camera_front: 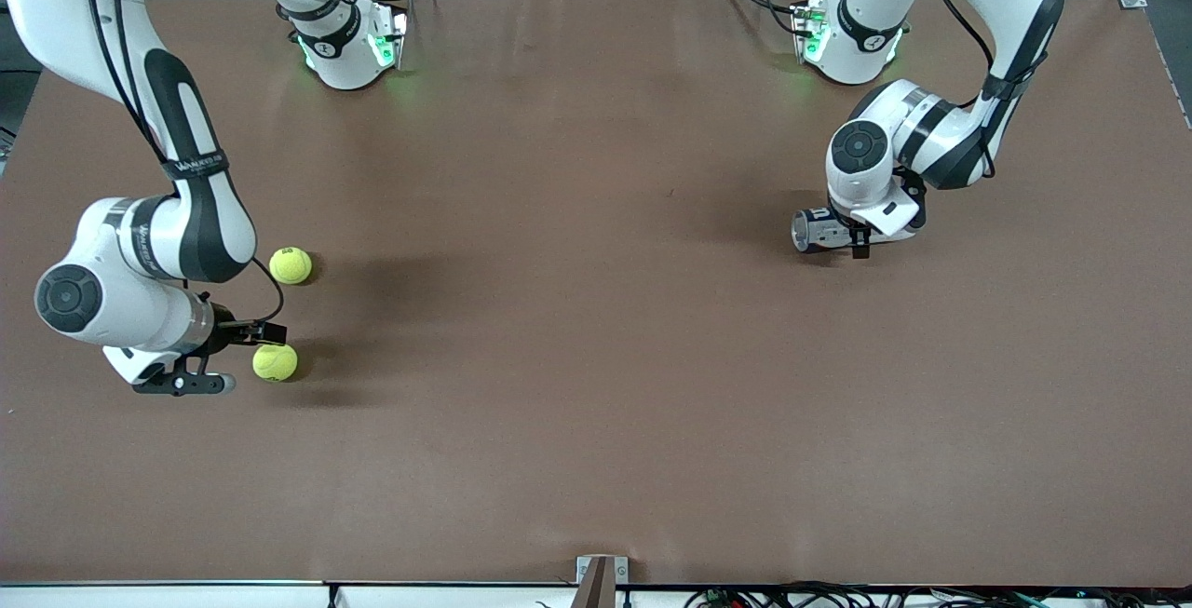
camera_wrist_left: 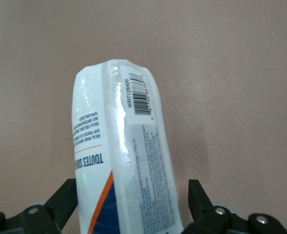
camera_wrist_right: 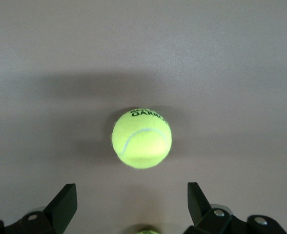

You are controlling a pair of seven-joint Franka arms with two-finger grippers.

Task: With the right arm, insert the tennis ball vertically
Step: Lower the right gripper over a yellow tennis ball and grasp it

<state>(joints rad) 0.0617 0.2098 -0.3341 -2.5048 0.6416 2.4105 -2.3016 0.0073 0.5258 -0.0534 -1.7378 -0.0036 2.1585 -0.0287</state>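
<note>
A tennis ball (camera_front: 275,362) lies on the brown desk (camera_front: 577,385) at the right arm's end, just beside the right claw (camera_front: 244,357), whose fingers stand wide apart around nothing. A second tennis ball (camera_front: 291,265) lies farther from the front camera. Toward the left arm's end, the left claw (camera_front: 861,240) is open around a ball can (camera_front: 818,229), which lies sideways.
</note>
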